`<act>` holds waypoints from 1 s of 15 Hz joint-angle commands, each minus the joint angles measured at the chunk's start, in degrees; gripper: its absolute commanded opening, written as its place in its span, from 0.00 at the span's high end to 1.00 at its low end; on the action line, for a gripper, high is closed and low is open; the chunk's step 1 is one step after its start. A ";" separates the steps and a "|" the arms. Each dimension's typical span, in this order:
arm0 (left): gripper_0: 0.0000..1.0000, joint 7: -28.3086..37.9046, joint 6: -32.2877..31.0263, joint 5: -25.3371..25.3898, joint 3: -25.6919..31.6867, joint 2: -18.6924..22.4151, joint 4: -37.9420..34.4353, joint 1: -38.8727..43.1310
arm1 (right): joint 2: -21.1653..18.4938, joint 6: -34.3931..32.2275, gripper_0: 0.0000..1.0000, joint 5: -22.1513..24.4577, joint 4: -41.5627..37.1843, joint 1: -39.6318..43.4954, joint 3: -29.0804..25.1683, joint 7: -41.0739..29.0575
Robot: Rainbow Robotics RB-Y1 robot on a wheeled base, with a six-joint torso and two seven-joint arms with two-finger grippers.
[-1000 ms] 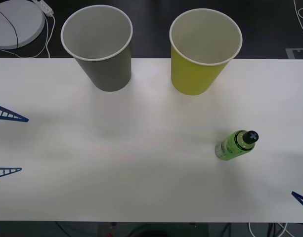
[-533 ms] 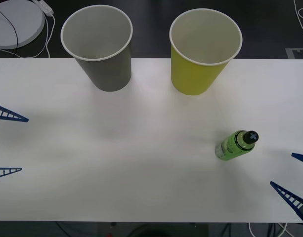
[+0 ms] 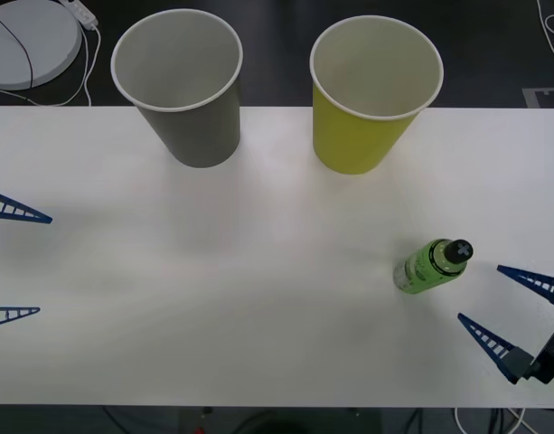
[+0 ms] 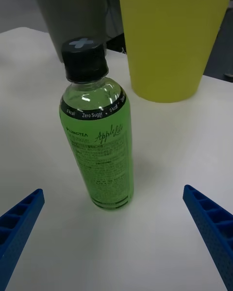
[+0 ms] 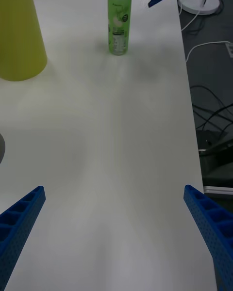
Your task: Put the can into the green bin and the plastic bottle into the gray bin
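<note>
Two ribbed right pincer (image 3: 490, 297) fingers spread | glossy plastic bottle (image 3: 431, 265) upright; untouched

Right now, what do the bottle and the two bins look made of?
Plastic bottle: clear glossy plastic, judging by highlights and green liquid showing through; black ribbed cap looks plastic. Green bin and gray bin: likely matte paper, by their rolled white rims and pale insides.

Just ahead of the right gripper (image 3: 493, 303), the plastic bottle (image 4: 97, 140) looks glossy; the table (image 3: 258, 298) beneath is smooth, matt white.
</note>
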 commanded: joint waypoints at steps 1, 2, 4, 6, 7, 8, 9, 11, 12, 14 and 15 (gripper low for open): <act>0.00 0.00 0.01 0.00 0.00 0.00 0.00 0.00 | 0.76 1.28 0.00 0.02 -0.01 -1.47 1.17 0.65; 0.00 0.00 0.01 0.00 0.00 0.00 0.00 0.00 | 1.03 1.54 0.00 0.02 -0.01 -2.17 1.70 0.65; 0.00 0.00 0.01 0.00 0.00 0.00 0.00 0.00 | 1.47 1.72 0.00 0.02 -0.01 -3.31 2.76 0.74; 0.00 0.00 0.01 0.00 0.00 0.00 0.00 0.00 | 1.73 2.33 0.00 0.02 -0.01 -4.72 3.72 0.65; 0.00 0.00 0.01 0.00 0.00 0.00 0.00 0.00 | 1.82 2.69 0.00 0.02 -0.01 -5.34 4.16 0.65; 0.00 0.00 0.01 0.00 0.00 0.00 0.00 0.00 | 2.08 3.21 0.00 0.02 -0.01 -5.86 4.51 0.65; 0.00 0.00 0.01 0.00 0.00 0.00 0.00 0.00 | 2.17 3.65 0.00 0.02 -0.01 -6.57 4.95 0.74; 0.00 0.00 0.01 0.00 0.00 0.00 0.00 0.00 | 2.43 4.80 0.00 0.02 -0.01 -7.80 6.01 0.65; 0.00 0.00 0.01 0.00 0.00 0.00 0.00 0.00 | 2.61 5.41 0.00 0.02 -0.01 -8.41 6.45 0.74; 0.00 0.00 0.01 0.00 0.00 0.00 0.00 0.00 | 2.96 6.29 0.00 0.64 0.08 -9.91 7.33 1.00; 0.00 0.00 0.01 0.00 0.00 0.00 0.00 0.00 | 3.23 6.47 0.00 1.43 -0.01 -10.43 7.41 1.09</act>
